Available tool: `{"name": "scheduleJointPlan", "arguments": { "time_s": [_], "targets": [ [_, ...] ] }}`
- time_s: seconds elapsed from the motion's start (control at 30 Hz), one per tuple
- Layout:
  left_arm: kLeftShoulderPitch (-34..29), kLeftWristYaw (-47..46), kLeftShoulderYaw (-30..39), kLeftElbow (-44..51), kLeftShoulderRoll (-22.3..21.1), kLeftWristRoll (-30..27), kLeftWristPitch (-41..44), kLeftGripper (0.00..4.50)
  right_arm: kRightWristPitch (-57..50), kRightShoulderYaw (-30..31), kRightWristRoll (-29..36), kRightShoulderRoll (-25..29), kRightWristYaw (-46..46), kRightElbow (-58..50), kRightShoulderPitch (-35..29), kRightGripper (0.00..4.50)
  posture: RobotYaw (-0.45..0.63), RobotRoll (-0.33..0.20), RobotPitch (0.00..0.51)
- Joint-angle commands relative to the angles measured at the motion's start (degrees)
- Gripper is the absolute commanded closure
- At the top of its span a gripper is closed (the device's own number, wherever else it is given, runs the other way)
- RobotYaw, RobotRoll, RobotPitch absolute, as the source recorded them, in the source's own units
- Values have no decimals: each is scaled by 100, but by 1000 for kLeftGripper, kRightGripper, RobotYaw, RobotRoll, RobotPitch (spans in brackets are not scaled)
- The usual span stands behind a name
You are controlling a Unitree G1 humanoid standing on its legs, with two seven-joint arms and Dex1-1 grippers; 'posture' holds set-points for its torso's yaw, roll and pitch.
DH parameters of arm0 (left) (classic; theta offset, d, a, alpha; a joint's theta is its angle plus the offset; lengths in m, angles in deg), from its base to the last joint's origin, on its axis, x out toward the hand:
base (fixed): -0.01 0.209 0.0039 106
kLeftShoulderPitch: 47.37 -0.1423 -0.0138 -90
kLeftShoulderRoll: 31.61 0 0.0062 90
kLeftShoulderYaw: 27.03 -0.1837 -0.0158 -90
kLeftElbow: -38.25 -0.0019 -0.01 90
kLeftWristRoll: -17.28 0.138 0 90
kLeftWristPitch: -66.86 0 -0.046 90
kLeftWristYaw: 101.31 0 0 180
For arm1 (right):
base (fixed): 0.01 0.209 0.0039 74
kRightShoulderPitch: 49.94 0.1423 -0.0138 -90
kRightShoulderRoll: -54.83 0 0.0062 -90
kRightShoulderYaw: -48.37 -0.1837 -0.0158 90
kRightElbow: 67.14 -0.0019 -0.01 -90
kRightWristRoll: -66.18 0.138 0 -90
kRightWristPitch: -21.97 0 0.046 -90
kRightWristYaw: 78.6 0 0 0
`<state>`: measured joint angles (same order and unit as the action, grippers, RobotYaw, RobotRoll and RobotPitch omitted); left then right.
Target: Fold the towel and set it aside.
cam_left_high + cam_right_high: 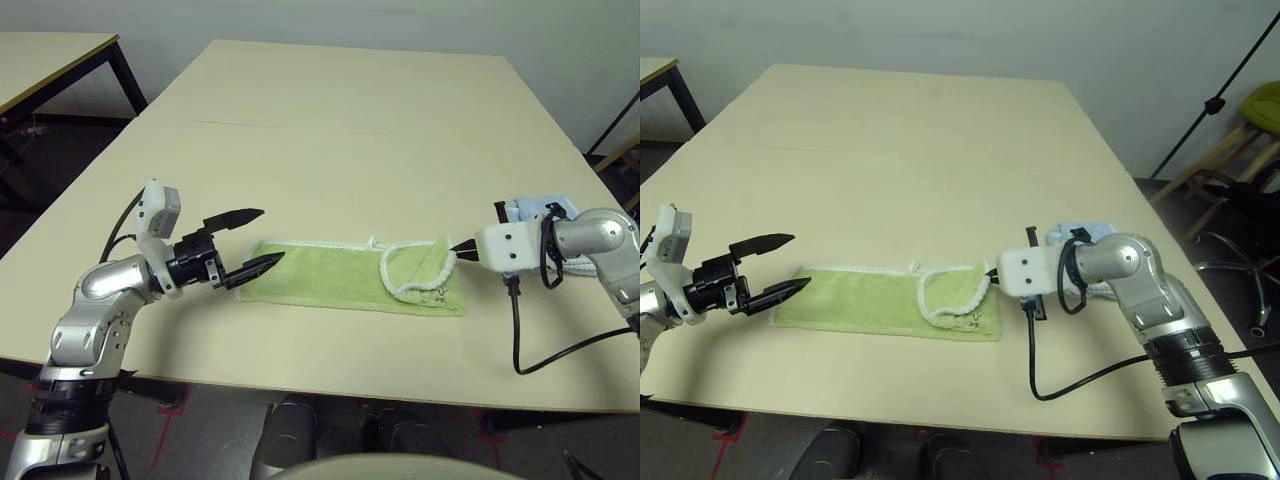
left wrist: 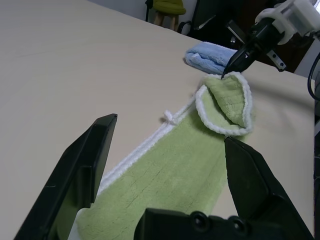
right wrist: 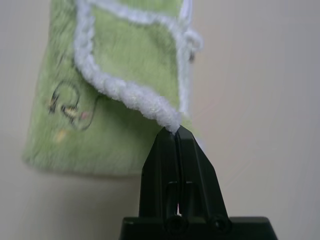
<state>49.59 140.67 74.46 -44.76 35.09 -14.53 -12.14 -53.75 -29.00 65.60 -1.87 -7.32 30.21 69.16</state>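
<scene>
One broad beige table (image 1: 330, 110) fills the scene, with a second table (image 1: 50, 55) beyond its far left corner, and a green stool (image 1: 1260, 105) and a black stand (image 1: 1220, 100) off the right side.

On the table lies one towel (image 1: 330, 275), lime green with a white stitched edge, stretched as a long strip across the near middle, left to right between the two arms. Its right end is doubled back on itself, the lifted corner forming a small flap (image 2: 230, 100) with the white edging curling round it. A small white loop (image 1: 374, 242) sticks out from the far edge about midway along. A faint embroidered mark (image 3: 67, 102) shows on the lower layer near the right end.

One folded light-blue cloth (image 2: 212, 55) rests just beyond the towel's right end, partly hidden behind the right arm.

Two grippers are at work. The left gripper (image 1: 250, 242) hovers at the towel's left end, fingers spread wide and empty, one above the cloth's corner. The right gripper (image 3: 173, 132) is clenched on the corner of the flap, pinching the white edging at its fingertips.
</scene>
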Motion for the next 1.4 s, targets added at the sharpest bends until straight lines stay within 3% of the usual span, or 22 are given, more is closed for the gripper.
{"name": "scheduleJointPlan", "arguments": {
  "time_s": [0.03,0.27,0.3,0.37,0.5,0.7,0.73,0.9,1.1,1.3,1.4],
  "targets": [
    [-19,30,-68,9,29,46,-54,0,-102,188,20,-167,145,37,123,4483,203,0,74],
    [9,16,-97,16,59,46,-44,0,-450,346,-224,-882,-267,276,317,4483,208,0,76],
    [12,8,-100,21,66,45,-40,0,-576,320,-218,-998,-369,350,339,4309,211,0,74],
    [14,-3,-103,29,75,46,-34,0,-879,277,-178,-1197,-539,443,383,3855,211,0,74],
    [31,-39,-104,47,89,42,-17,0,-1590,137,-81,-1525,-931,421,442,2445,212,0,72],
    [265,-459,-131,229,213,-139,502,0,-3066,-333,787,-1657,-950,-107,395,218,205,0,75],
    [343,-564,-162,256,236,-113,595,0,-3306,-508,956,-1658,-1025,-155,414,48,199,0,75],
    [918,-1147,-564,346,474,143,978,0,-4114,-1475,1732,-1705,-1548,-338,331,48,178,0,79],
    [1856,-1745,-1433,-54,1107,615,1494,0,-4733,-2409,2443,-1557,-1914,-805,-650,48,165,0,86],
    [2585,-1603,-2146,-649,1911,1079,1106,0,-4829,-2604,2889,-1361,-1714,-1507,-1704,48,133,0,98],
    [2735,-1210,-2538,-874,1985,1314,914,0,-4880,-2634,3074,-1336,-1701,-1642,-1936,48,124,0,100]
  ]
}}
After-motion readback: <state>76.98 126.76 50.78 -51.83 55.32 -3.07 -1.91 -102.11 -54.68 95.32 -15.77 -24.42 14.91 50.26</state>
